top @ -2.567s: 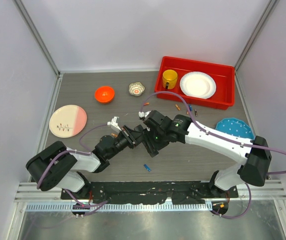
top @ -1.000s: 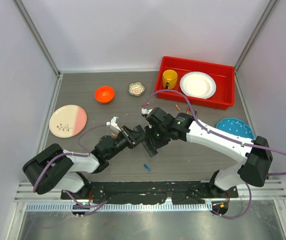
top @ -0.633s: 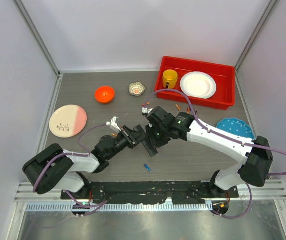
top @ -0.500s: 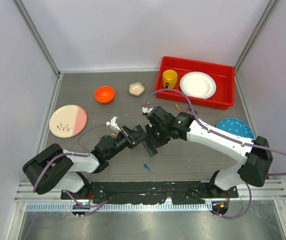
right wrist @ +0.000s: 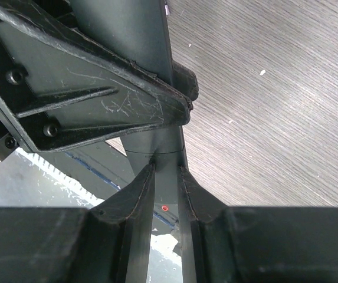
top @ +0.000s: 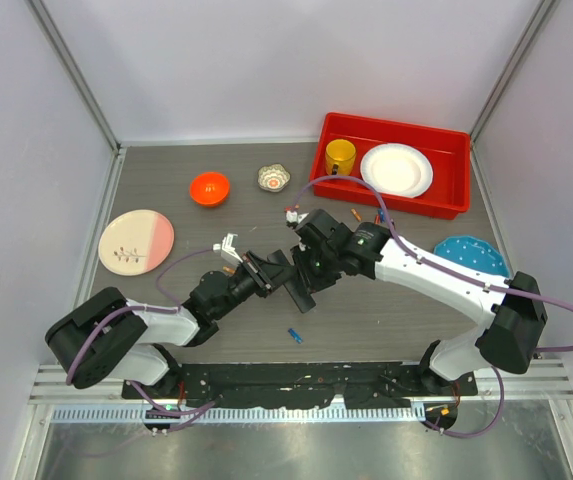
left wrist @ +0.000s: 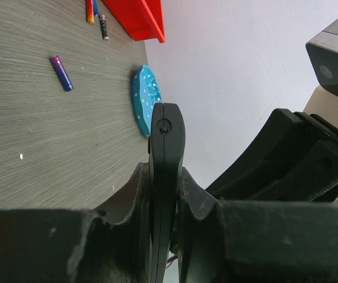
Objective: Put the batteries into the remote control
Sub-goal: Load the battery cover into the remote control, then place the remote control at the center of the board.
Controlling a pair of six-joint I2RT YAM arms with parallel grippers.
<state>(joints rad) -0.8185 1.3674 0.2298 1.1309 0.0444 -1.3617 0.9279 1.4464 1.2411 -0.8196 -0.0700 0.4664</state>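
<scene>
While the left gripper (left wrist: 164,177) keeps its jaws clenched on the remote control (left wrist: 166,127) at the centre of the left wrist view, the slim black bar stands edge-on, clear of the surface (left wrist: 33,135). That is probably so the other arm can work on it. Loose batteries (left wrist: 103,26) lie at the upper left of this frame beside the corner of the red bin (left wrist: 136,17). A purple battery (left wrist: 61,73) lies apart from them on the wood grain. A blue plate (left wrist: 142,100) shows edge-on behind the bar's tip, with pale wall beyond.

From the right wrist, the right gripper (right wrist: 166,171) rises from the bottom edge, its jaws nearly closed over the broad face of the same bar. Only the left arm appears to grasp the remote control, steadying it for the other. The left gripper's scratched body fills the upper left. No battery recess shows.

From above, the arms meet mid-frame over a grey wood-grain surface walled in white. A blue battery (top: 293,335) lies just below them. The red bin at upper right holds a yellow cup (top: 341,157) and a white plate (top: 396,170). An orange bowl (top: 209,188) and a pink-and-white plate (top: 136,241) sit to the left.
</scene>
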